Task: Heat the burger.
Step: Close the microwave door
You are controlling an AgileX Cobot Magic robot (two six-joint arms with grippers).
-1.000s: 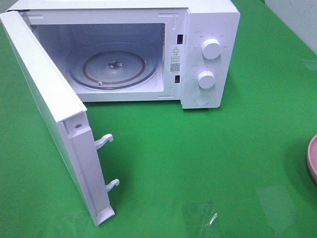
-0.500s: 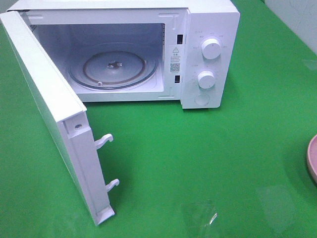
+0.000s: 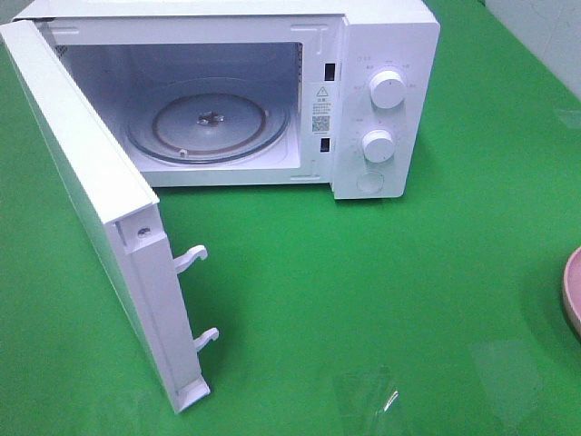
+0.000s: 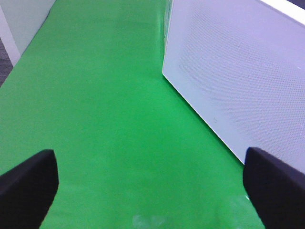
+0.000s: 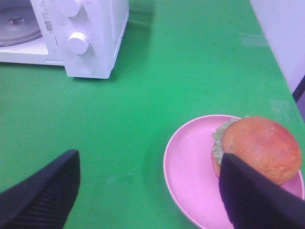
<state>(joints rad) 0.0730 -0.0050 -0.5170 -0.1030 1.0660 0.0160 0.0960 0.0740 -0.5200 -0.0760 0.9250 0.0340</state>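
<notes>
The burger (image 5: 259, 148) is seen on the pink plate (image 5: 190, 176), well apart from the open microwave (image 3: 363, 91). Both grippers, left (image 4: 147, 183) and right (image 5: 150, 191), are spread wide and nothing is held.

You're looking at a staged test bench: a green cloth (image 3: 363, 291) under a lone white microwave (image 3: 381, 54).

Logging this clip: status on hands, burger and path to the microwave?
Both hands open, empty: left hand by the door, right hand above the plate. Burger on pink plate, ungrasped. Microwave door open, turntable bare; no obstruction visible.
</notes>
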